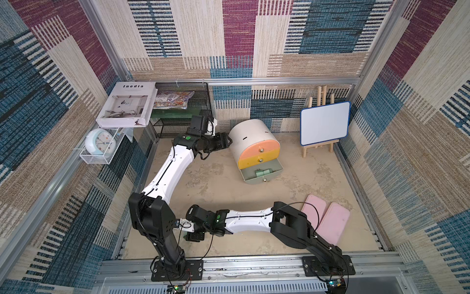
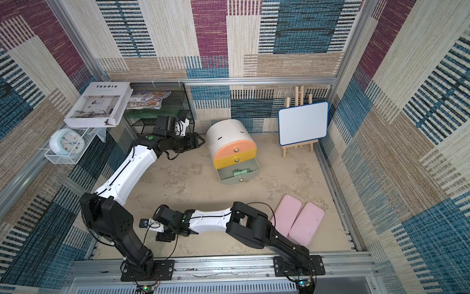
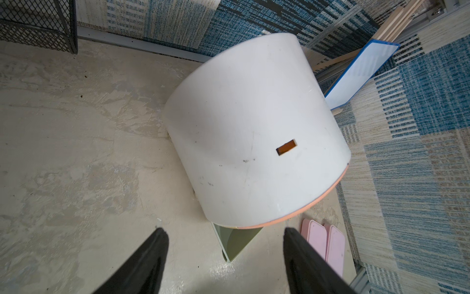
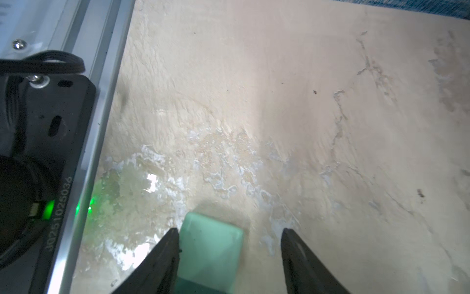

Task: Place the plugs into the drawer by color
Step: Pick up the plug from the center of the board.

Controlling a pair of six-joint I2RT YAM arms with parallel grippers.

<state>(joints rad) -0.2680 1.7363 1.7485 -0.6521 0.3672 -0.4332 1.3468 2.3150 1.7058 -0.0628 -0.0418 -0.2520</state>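
1. The beige surface (image 1: 218,188) is walled by patterned carpet panels on three sides. An aluminium rail (image 1: 254,264) closes the 6 o'clock edge. The widest bare stretch is the middle, between the cabinet and the two arms.
2. The white barrel-shaped drawer cabinet (image 1: 250,138) stands just past centre toward 12 o'clock, apart from the back wall. A whiteboard on a wooden easel (image 1: 324,122) stands at 2 o'clock. Two flat pink boxes (image 1: 326,219) lie side by side at 4 o'clock. A black wire-mesh rack (image 1: 183,119) fills the 11 o'clock corner.
3. The left tool (image 3: 226,241) hangs at the cabinet's 9 o'clock side, jaws spread and gripping nothing. It is close to the white shell; whether it touches cannot be told.
4. The right tool (image 4: 230,229) points down at 7 o'clock, near the rail and just beside the left arm's base plate (image 4: 50,127). Its jaws are released. A mint green plug (image 4: 211,252) lies between them, touching one finger (image 4: 162,254) and clear of the other.
5. In both top views that plug is hidden beneath the right wrist. The right wrist view is blurred, its edge cuts off the plug's near end, and the prongs cannot be made out.
6. The grey-green bottom drawer (image 1: 254,181) is pulled out toward 5 o'clock and holds mint green plugs (image 1: 264,173); their number is hard to tell.
7. The peach-orange drawer (image 1: 256,150) and the yellow drawer (image 1: 259,161) below it are shut, so their contents are hidden.
8. At 10 o'clock a pale blue clock (image 1: 100,143) sits in a white wire basket (image 1: 95,159), below a book titled "Inedia" (image 1: 127,104).
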